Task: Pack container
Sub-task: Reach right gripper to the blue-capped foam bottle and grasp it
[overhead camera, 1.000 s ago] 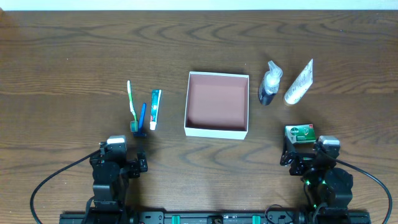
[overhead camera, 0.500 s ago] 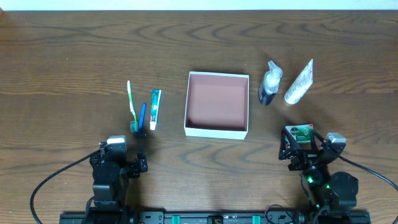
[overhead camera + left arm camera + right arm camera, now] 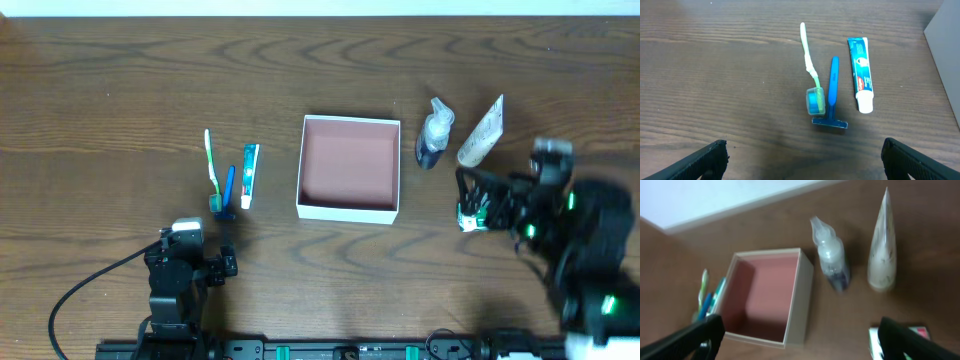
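The container [image 3: 346, 211], a shallow square box with white walls and a reddish-brown inside, sits mid-table and holds nothing. It also shows in the right wrist view [image 3: 801, 297]. A green soap box [image 3: 468, 214] lies to its right, partly under my right gripper [image 3: 478, 204]. That gripper [image 3: 800, 341] is open and empty above the table, and the soap box [image 3: 873, 341] shows at its right finger. My left gripper [image 3: 805, 162] is open and empty near the front edge [image 3: 190, 265].
A toothbrush [image 3: 211, 165], blue razor [image 3: 229, 190] and toothpaste tube [image 3: 248, 175] lie left of the container. A spray bottle [image 3: 432, 135] and a white tube [image 3: 481, 132] lie to its right. The container's wall [image 3: 946, 60] edges the left wrist view.
My right arm has risen and swung away from the front edge, over the soap box, and is motion-blurred. The left arm and all objects have not moved.
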Motion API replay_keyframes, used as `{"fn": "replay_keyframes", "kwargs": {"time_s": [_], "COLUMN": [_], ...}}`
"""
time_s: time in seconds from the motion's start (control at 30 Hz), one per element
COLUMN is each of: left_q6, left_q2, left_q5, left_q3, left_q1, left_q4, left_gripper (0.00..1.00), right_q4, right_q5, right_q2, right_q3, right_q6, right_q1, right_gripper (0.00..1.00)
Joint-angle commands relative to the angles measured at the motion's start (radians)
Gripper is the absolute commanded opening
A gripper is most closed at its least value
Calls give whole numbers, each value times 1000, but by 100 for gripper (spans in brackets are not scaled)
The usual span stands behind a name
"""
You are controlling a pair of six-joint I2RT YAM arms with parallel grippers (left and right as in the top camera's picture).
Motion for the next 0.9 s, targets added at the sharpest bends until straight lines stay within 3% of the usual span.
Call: {"fn": "replay_keyframes", "kwargs": {"time_s": [0.0,0.13,0.3,0.53,0.87], "left_q6": [-16,-16,-16,-16,-16], "left_q2": [-8,-8,-8,-8,-8], "left_q5": [-2,-2,-2,-2,-2], "left_q3": [-17,-17,-17,-17,-17], "left_q1": [5,5,5,5,5], "left_q4": [-3,-3,-3,-3,-3], "left_gripper": [98,98,98,98,98], "right_q4": [-132,-279,-306,-280,-267], "right_q5": [-7,-8,1,202,237], "right_q2": [212,451,636,789,946], "right_q3": [224,471,629,688,688], "right_q6": [-175,-200,-253,-223,-146], "right_q1": [19,45,116,196,183], "right_gripper": [99,99,99,99,92]}}
